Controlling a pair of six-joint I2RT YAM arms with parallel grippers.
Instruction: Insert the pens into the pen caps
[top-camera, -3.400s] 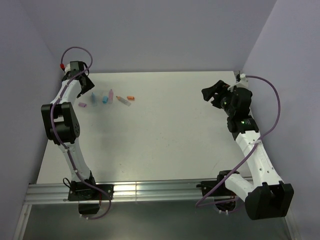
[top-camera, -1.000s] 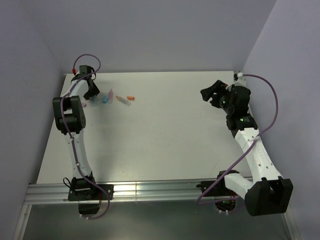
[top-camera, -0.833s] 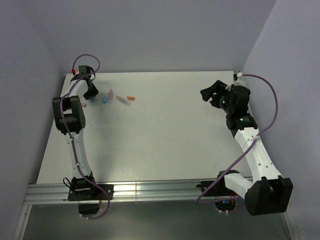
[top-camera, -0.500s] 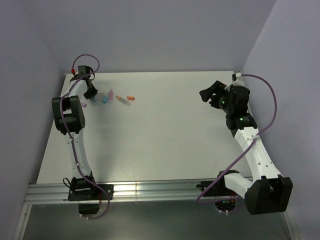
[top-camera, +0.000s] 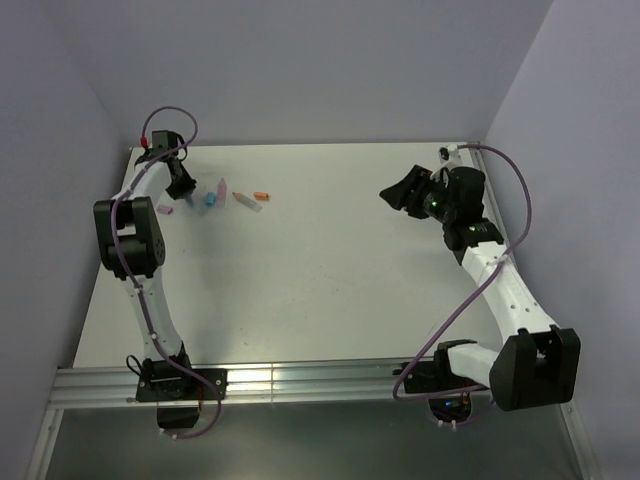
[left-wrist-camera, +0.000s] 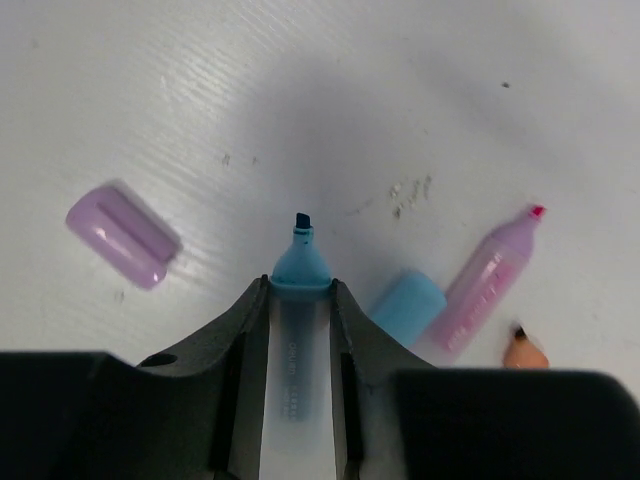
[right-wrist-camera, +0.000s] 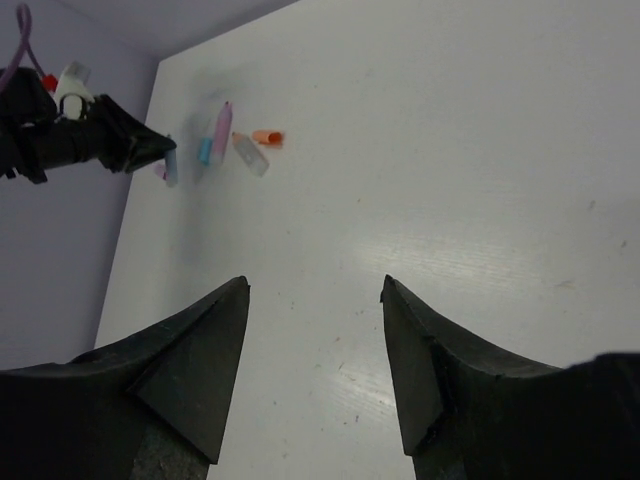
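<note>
From above, the left gripper (top-camera: 181, 186) sat at the far left corner of the table (top-camera: 330, 270), too small there to judge its jaws. Just beside it lay the pink cap (top-camera: 165, 211), the blue cap (top-camera: 210, 199), the pink pen (top-camera: 221, 187), the clear pen (top-camera: 247, 201) and the orange cap (top-camera: 262, 195) in a loose row. The right gripper (top-camera: 393, 198) hung well apart from them, over the table's right half.

In the left wrist view, the two fingers were pressed against the sides of the blue pen (left-wrist-camera: 299, 268), gripping it with its dark nib pointing away from the camera. The pink cap lay to the left of the nib, and the blue cap and pink pen lay to its right. Whether the nib touched the table I could not tell.

In the right wrist view, the fingers stood parted with only bare table between them, holding and touching nothing. The pens and caps showed far off at the upper left.
</note>
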